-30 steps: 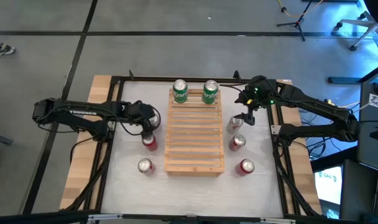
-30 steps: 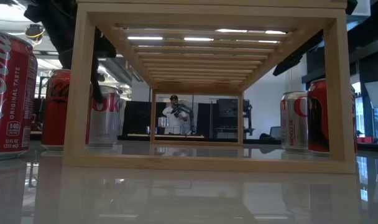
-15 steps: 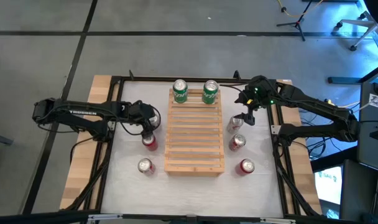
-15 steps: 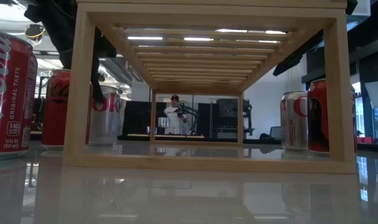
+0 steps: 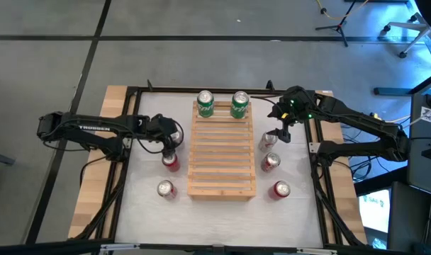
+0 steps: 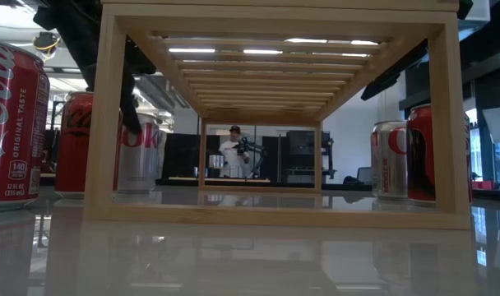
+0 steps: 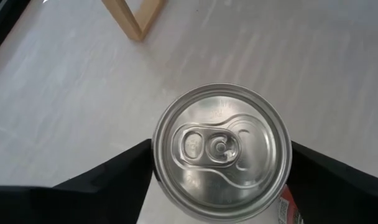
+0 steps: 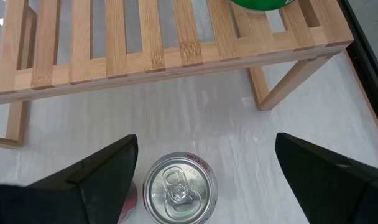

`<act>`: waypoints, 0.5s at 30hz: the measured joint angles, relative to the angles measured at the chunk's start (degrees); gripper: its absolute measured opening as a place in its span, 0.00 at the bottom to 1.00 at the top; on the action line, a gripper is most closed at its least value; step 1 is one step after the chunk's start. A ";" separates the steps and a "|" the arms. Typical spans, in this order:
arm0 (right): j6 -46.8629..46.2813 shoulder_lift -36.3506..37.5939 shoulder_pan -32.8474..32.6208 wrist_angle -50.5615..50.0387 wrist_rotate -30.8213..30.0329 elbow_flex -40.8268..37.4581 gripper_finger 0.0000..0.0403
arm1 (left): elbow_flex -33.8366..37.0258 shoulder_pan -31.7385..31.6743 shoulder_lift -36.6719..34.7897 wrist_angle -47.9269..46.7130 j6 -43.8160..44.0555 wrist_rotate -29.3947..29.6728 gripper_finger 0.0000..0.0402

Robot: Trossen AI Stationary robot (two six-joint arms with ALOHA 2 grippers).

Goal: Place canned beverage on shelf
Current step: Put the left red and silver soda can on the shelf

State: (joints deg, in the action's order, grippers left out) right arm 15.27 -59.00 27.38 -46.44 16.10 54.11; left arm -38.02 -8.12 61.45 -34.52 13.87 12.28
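Looking down in the high view, the left gripper [image 5: 169, 140] sits over a silver can [image 5: 170, 137] just left of the shelf [image 5: 222, 152], while the right gripper [image 5: 272, 136] hovers over another can beside its right edge. At table height, the shelf's top stands above the can tops. From the left wrist, both fingers [image 7: 114, 177] flank the silver can's lid [image 7: 221, 149], apparently touching, so grasping it. From the right wrist, the fingers are spread, released. Lifting too low could clip the shelf's frame.

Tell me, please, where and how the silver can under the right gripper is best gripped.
The silver can stands upright with the right gripper above it, fingers wide either side. Probably best to descend from straight above and close on its round side wall below the rim, fingers opposite each other.
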 joint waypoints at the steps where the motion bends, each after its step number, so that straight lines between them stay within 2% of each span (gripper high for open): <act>1: 0.00 -0.02 0.00 0.00 0.00 0.00 0.93 | 0.00 0.00 0.00 0.00 0.56 -0.13 0.76; 5: 0.00 -0.01 0.00 0.00 0.00 0.00 0.93 | -0.02 0.00 0.00 0.36 0.99 -0.78 0.71; 11: 0.00 -0.01 0.00 0.02 0.01 0.00 0.93 | -0.33 0.02 0.04 0.62 0.80 -1.69 0.69; 15: 0.00 0.00 0.00 0.04 0.00 0.00 0.93 | -3.36 0.01 0.11 -1.10 0.80 -2.92 0.69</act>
State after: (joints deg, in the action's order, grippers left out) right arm 15.27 -59.00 27.38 -46.39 16.10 54.11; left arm -41.38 -8.11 61.56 -35.62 14.68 9.35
